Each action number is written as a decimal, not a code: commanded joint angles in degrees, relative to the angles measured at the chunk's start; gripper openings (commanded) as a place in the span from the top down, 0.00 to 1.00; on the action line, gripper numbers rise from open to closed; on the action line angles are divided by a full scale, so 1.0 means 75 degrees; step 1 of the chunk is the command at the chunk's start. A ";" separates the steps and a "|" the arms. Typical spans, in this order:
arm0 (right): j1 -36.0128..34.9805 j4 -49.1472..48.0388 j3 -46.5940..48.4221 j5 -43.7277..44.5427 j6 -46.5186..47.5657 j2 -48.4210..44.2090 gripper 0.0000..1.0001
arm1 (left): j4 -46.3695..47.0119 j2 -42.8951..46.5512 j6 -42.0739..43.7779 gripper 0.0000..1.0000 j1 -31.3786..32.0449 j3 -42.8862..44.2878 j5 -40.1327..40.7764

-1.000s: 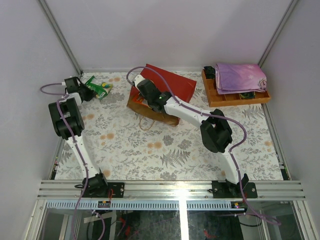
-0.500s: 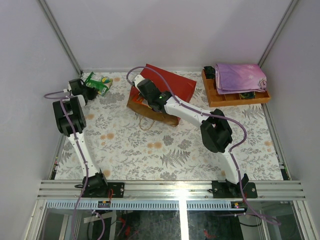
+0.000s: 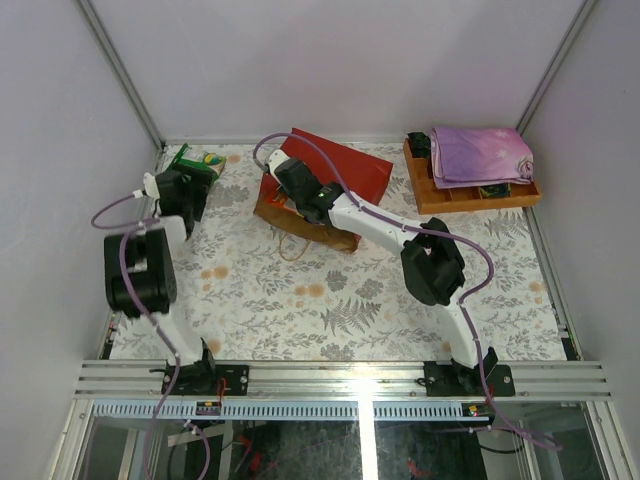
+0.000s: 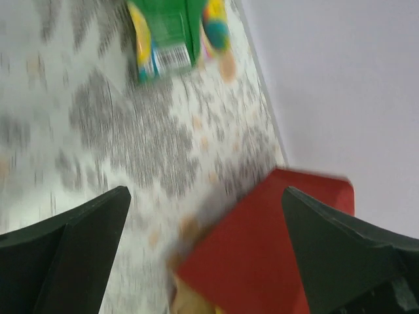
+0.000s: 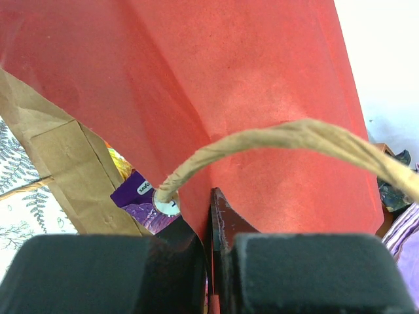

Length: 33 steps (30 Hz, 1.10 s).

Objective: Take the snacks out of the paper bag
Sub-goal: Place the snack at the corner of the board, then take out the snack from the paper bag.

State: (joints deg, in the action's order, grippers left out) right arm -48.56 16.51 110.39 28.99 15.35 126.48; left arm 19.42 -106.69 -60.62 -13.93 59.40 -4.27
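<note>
The red paper bag (image 3: 340, 165) lies on its side at the back middle, its brown mouth (image 3: 285, 215) facing the front. My right gripper (image 5: 211, 222) is shut on the bag's upper red rim (image 5: 262, 131), beside a string handle (image 5: 294, 134). Inside the mouth a purple packet (image 5: 141, 196) and an orange-yellow one (image 5: 118, 163) show. One green snack packet (image 3: 195, 160) lies flat in the far left corner, also in the left wrist view (image 4: 171, 33). My left gripper (image 3: 190, 195) hovers just near of it, open and empty, jaws wide apart (image 4: 206, 248).
A brown wooden tray (image 3: 425, 195) with a folded purple cloth (image 3: 480, 152) stands at the back right. The bag's other string handle (image 3: 290, 248) loops onto the patterned tablecloth. Enclosure walls close in the left, back and right sides.
My left gripper has opened and let go of the green packet in the far left corner, then drawn back toward the near right. The right arm and bag have not moved.
</note>
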 commanded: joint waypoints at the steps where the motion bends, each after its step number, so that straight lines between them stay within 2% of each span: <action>1: 0.0018 -0.0158 0.0303 -0.0013 -0.0152 -0.0619 0.95 | 0.0286 0.2566 0.0131 0.00 0.0822 -0.2327 0.1218; 4: 0.0056 -0.0328 0.0079 0.0069 -0.0250 -0.0829 0.95 | 0.0048 0.4185 0.0099 0.10 0.1496 -0.3768 0.0973; 7: 0.0094 -0.0596 -0.0135 -0.0108 -0.0627 -0.1024 0.96 | 0.0217 0.4908 -0.0067 0.17 0.2841 -0.4782 0.1119; 11: 0.0087 -0.0768 -0.0341 -0.0201 -0.0908 -0.1145 0.97 | 0.0777 0.4610 -0.0148 0.23 0.4282 -0.4933 0.1724; 15: 0.0087 -0.0768 -0.0289 -0.0171 -0.0932 -0.1093 0.97 | 0.0980 0.3692 0.0104 0.29 0.5106 -0.3986 0.2002; 19: 0.0087 -0.0771 -0.0085 -0.0085 -0.1006 -0.0997 0.97 | 0.1269 0.2859 0.0068 0.30 0.5382 -0.3146 0.1960; 28: 0.0181 -0.0979 -0.0093 -0.0161 -0.1418 -0.0898 0.99 | 0.1794 0.1684 -0.0191 0.31 0.5472 -0.2244 0.2289; 33: 0.0298 -0.0926 0.0105 -0.0549 -0.1569 -0.0754 0.99 | 0.1530 0.0794 -0.0184 0.31 0.5491 -0.1289 0.2549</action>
State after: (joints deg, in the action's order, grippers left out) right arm -47.11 14.55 107.26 28.67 6.94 122.30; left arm 28.42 -96.44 -61.91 26.85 43.83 11.16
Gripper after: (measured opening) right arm 0.066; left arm 0.695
